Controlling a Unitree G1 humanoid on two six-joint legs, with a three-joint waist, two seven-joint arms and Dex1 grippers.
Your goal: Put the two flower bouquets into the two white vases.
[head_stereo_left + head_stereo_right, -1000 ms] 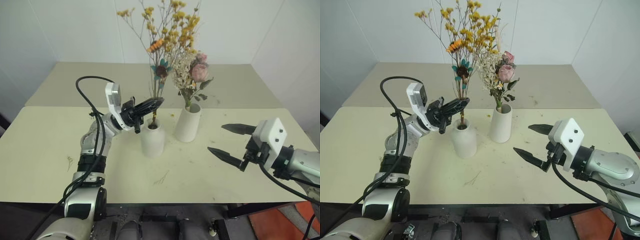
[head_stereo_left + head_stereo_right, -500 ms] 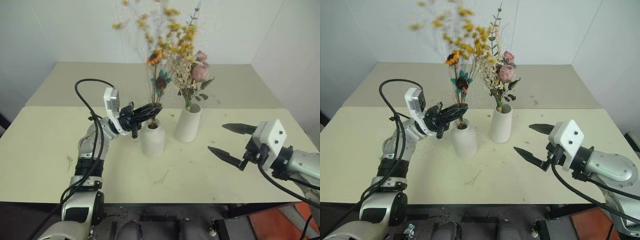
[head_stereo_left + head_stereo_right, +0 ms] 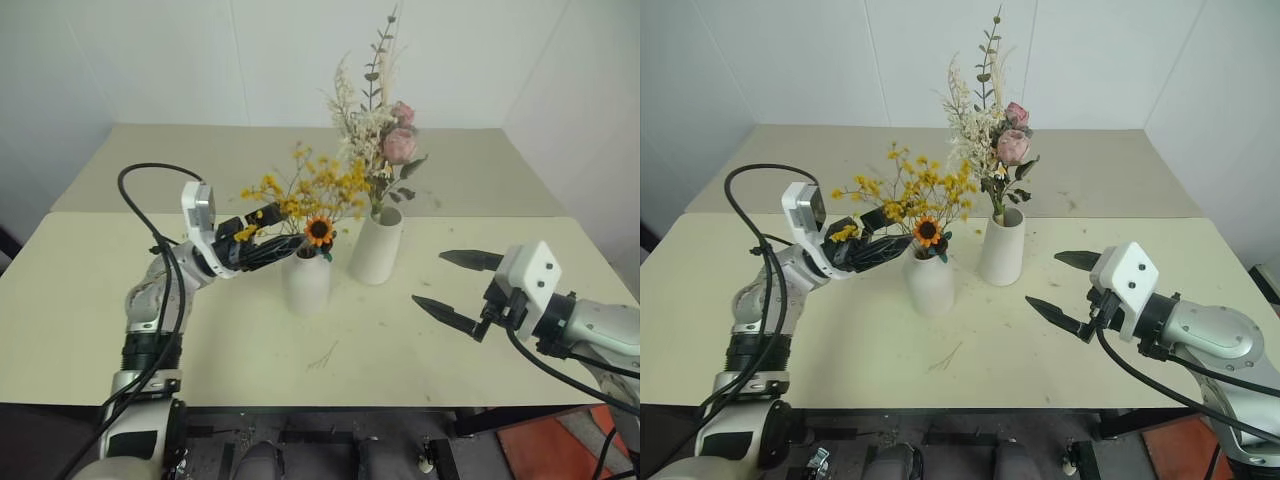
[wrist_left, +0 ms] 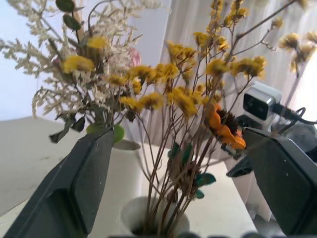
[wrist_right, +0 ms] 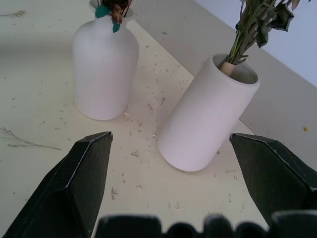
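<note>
Nearest, on the right, the right gripper (image 3: 455,284) hovers low over the surface (image 3: 90,330), its two black fingers (image 3: 441,311) spread wide with nothing between them, aimed toward the two vases. On the left, the left gripper (image 3: 878,240) sits just beside the mouth of the short vase (image 3: 928,284), pointing rightward; its fingers (image 4: 74,191) stand apart on either side of the yellow bunch's stems, and the wrist view shows clear gaps between pads and stems, so they grip nothing. The short vase, bottle-shaped with a narrow neck, stands upright near the middle of the surface. The yellow bunch (image 3: 908,192) is in it, stem ends down in the neck, its long axis near upright, with the sprays fanning out and leaning toward the left gripper; a small sunflower (image 3: 927,231) sits low, just above the rim, facing the camera. Just behind and to the right, close to the short vase but apart from it, the tall vase (image 3: 1001,247) stands upright with the rose bunch (image 3: 998,125) in its wide mouth. That bunch runs nearly vertical, stems down, pink roses (image 3: 1012,145) and cream sprigs rising well above the yellow blooms.
</note>
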